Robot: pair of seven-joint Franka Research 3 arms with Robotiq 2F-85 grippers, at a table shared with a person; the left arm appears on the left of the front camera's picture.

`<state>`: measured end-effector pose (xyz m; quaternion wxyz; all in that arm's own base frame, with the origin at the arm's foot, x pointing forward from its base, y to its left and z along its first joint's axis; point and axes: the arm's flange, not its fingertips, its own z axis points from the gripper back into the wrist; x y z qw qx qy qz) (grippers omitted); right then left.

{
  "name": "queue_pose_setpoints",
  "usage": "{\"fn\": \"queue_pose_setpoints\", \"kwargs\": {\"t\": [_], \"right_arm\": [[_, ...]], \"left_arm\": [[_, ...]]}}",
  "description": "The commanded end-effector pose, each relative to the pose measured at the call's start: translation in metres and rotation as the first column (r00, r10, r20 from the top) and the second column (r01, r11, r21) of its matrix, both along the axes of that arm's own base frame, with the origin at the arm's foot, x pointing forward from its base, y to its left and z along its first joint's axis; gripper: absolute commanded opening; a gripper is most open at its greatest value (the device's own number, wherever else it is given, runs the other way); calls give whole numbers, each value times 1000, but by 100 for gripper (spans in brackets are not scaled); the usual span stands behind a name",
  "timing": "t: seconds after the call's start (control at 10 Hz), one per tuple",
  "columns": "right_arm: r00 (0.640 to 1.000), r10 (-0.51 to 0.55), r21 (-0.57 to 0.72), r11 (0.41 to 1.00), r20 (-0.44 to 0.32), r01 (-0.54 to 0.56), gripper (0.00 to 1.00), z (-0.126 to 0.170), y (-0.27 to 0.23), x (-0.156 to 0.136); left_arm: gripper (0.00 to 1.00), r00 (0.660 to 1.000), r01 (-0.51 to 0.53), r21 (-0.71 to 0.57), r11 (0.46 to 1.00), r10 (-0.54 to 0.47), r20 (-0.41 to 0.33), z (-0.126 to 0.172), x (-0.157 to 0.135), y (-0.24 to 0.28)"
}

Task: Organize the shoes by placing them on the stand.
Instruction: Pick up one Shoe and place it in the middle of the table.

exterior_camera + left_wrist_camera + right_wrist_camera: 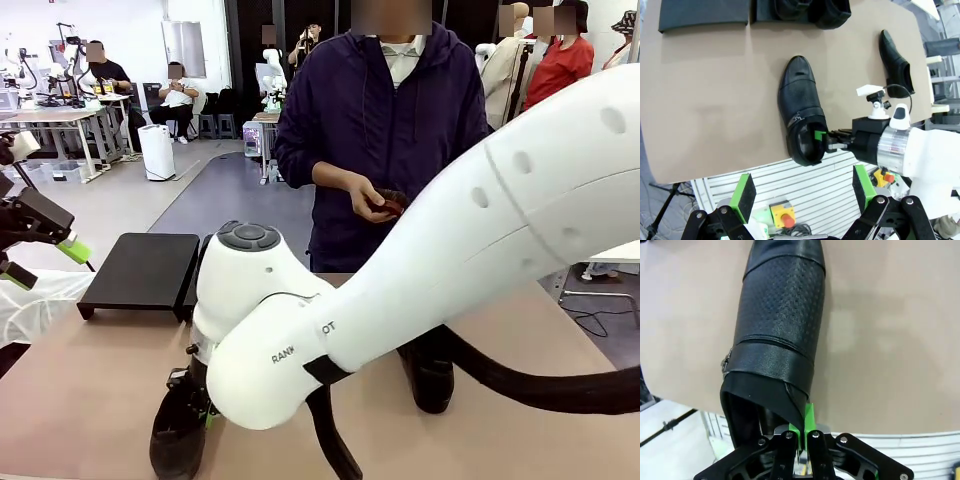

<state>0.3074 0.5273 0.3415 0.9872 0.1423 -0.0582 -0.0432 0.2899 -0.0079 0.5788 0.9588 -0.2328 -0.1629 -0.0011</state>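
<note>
A glossy black shoe (777,325) lies on the brown table near its front edge, and my right gripper (805,432) is shut on the rim of its heel opening. The same shoe (802,110) and right gripper (822,140) show from above in the left wrist view, and low in the front view as shoe (178,435) and gripper (200,400). A second shoe (895,62) lies loose off to the side. Two shoes (810,10) stand on one platform of the stand (702,15). My left gripper (802,192) hangs open and empty, high above the table, seen at the left edge (40,262).
A person stands at the far side holding a small reddish-brown object (390,203) in one hand. My right arm (450,270) stretches across the table's middle, hiding part of the loose shoe (432,375). The stand's bare platform (140,268) sits at the far left.
</note>
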Motion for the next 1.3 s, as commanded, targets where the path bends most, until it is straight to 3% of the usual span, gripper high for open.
{"fn": "queue_pose_setpoints", "kwargs": {"t": [0.0,0.1,0.2,0.3,0.7,1.0,1.2], "right_arm": [[998,-54,-9,998,39,55,0,4,19,5],[998,-48,-10,999,31,49,10,3,18,5],[999,-32,-19,999,28,33,70,3,17,4],[999,-21,-25,999,25,22,100,3,17,4],[997,17,-38,999,69,-14,100,19,6,-3],[986,92,7,996,137,-93,100,90,-52,-39],[979,131,22,990,155,-136,100,139,-132,-49]], "left_arm": [[100,1000,17,-16,1000,-17,4,1,0,1],[100,1000,17,-16,1000,-17,4,1,0,1],[100,1000,17,-16,1000,-17,4,1,0,1],[100,1000,17,-16,1000,-17,4,1,0,1],[100,1000,17,-16,1000,-17,4,1,0,1],[100,1000,17,-16,1000,-17,4,1,0,1],[100,1000,17,-16,1000,-17,4,1,0,1]]}}
